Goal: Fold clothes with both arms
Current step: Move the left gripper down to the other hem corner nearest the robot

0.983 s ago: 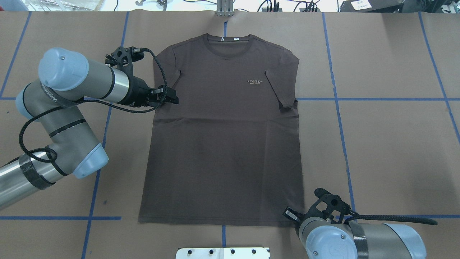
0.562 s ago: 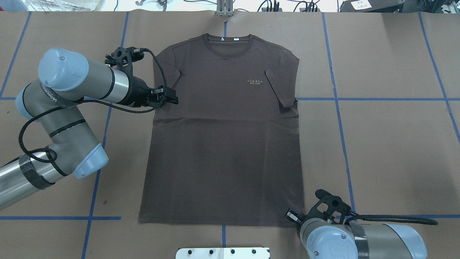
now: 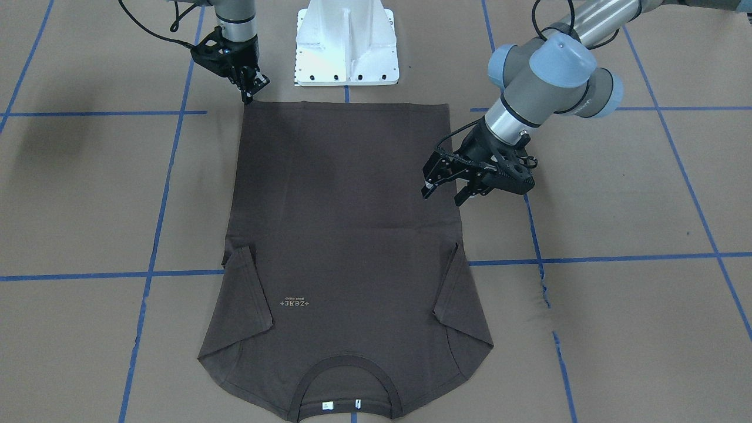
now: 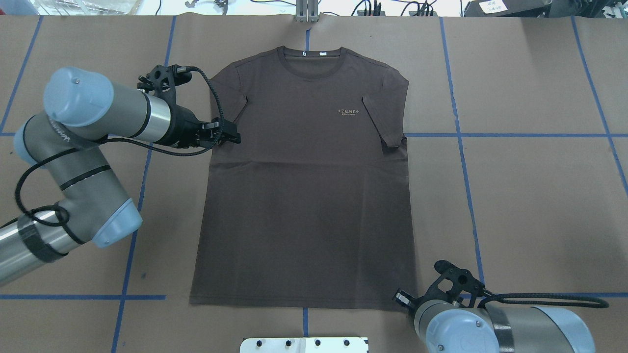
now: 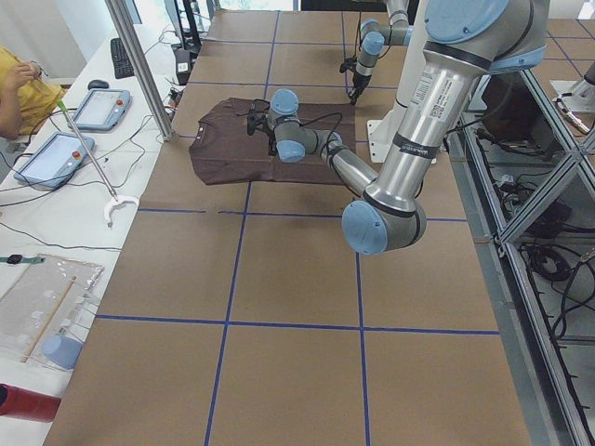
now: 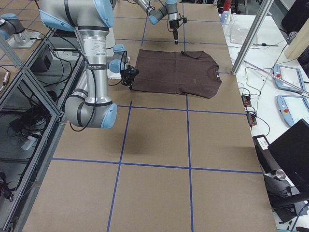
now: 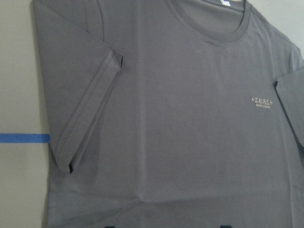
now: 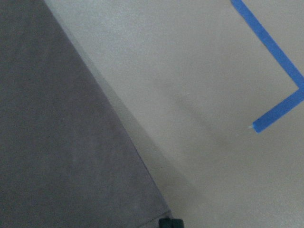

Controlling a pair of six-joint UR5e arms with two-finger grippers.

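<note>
The dark brown T-shirt (image 4: 304, 186) lies flat and face up on the brown paper, collar at the far side, both sleeves tucked inward. My left gripper (image 3: 443, 195) hovers open over the shirt's left edge just below the sleeve (image 7: 80, 118), with nothing between its fingers. In the overhead view the left gripper (image 4: 234, 137) points toward the shirt's middle. My right gripper (image 3: 251, 94) stands at the hem's near right corner. Its fingertips (image 8: 170, 222) show together at the cloth's corner (image 8: 156, 211); I cannot tell whether cloth is pinched. The right wrist (image 4: 456, 323) hides it from above.
The white pedestal base (image 3: 346, 41) stands just on the near side of the hem. Blue tape lines (image 4: 515, 135) cross the paper-covered table. A side bench with tablets (image 5: 56, 153) and a seated person (image 5: 14, 88) runs along the far side.
The left arm has drawn back slightly to the overhead view's left, its gripper still open over the shirt's edge. The right wrist has shifted a little toward the near edge and right.
</note>
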